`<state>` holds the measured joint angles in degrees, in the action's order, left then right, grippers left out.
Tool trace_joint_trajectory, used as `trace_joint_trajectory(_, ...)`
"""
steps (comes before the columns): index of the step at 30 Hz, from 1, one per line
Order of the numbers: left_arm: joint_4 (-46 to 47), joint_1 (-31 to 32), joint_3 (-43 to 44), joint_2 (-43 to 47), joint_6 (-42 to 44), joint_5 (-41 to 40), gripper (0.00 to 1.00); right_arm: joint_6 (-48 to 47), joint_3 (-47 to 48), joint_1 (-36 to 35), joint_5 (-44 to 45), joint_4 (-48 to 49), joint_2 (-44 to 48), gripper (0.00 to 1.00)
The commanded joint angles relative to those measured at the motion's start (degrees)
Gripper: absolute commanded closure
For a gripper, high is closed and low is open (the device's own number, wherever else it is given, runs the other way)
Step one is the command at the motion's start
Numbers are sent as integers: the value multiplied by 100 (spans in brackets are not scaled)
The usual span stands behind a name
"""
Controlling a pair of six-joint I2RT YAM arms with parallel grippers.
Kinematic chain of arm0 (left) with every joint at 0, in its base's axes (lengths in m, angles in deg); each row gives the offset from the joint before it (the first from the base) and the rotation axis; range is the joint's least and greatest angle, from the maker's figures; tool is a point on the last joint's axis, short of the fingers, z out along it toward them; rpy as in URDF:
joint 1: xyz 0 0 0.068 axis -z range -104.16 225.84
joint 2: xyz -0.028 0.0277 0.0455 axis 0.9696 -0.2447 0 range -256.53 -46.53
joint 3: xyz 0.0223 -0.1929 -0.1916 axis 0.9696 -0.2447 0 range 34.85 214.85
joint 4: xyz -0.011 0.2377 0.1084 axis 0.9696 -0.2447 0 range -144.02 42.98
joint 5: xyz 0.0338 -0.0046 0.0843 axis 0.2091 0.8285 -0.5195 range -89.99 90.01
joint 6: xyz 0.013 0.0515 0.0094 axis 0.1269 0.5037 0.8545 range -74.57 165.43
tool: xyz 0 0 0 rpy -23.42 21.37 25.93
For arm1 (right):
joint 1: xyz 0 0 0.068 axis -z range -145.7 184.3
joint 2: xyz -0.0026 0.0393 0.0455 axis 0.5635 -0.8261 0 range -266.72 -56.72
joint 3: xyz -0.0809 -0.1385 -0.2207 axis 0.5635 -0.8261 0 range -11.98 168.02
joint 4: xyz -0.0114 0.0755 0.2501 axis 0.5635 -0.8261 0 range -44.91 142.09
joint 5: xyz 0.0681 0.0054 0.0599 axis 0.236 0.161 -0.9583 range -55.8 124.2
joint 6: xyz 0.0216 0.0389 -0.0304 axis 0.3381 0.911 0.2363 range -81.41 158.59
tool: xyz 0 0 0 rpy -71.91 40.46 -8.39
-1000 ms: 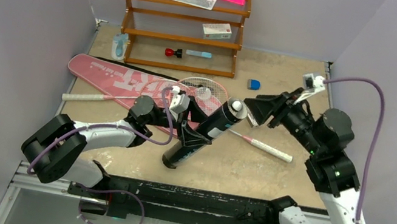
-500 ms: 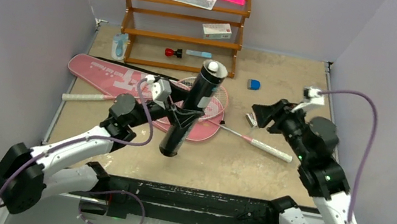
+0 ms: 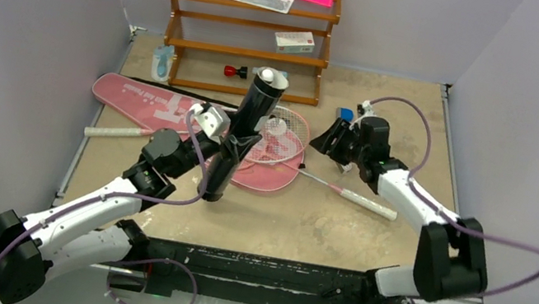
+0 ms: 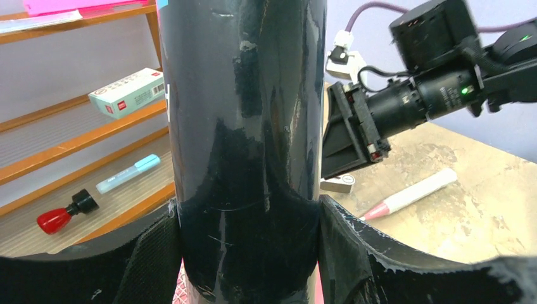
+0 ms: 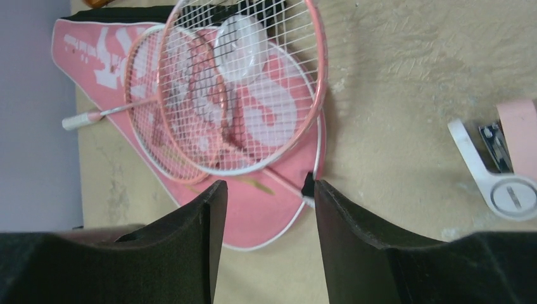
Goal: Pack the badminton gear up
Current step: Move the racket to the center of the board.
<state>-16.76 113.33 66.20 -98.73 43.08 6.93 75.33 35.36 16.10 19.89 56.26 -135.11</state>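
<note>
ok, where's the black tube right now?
Top view, left of centre: the tube is clamped in the left gripper, capped end up toward the rack, beside the racket heads on the pink bag.

Long black tube [image 3: 255,108] — gripped across its lower half by the left hand [image 3: 234,146], steeply tilted, white-topped end uppermost. Long pink bag [image 3: 143,97] with white lettering lies flat on the surface [image 3: 321,220]. Two pink-framed rackets [image 3: 289,143] — heads overlapping on the bag's wide end, white handles pointing opposite ways along the surface. A white shuttlecock [image 3: 277,127] rests beneath the strings.
</note>
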Motion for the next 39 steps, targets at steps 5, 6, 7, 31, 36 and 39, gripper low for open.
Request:
trace_joint_trajectory(5,167,-47,255,183,391,-125,53,448,557,25,-238,1690,-1497,46)
trace_joint_trajectory(6,153,-45,261,188,393,-107,53,491,622,25,-216,1778,-1683,46)
trace_joint_trajectory(7,143,-49,258,189,393,-108,53,507,687,24,-228,1861,-1869,47)
trace_joint_trajectory(31,129,-48,266,277,428,40,53,317,82,-65,-748,1926,-1441,87)
trace_joint_trajectory(36,112,-47,275,283,413,93,54,428,-900,-351,-606,1941,-661,82)
trace_joint_trajectory(39,112,-42,275,290,402,116,54,549,-1409,-394,-570,2109,-403,79)
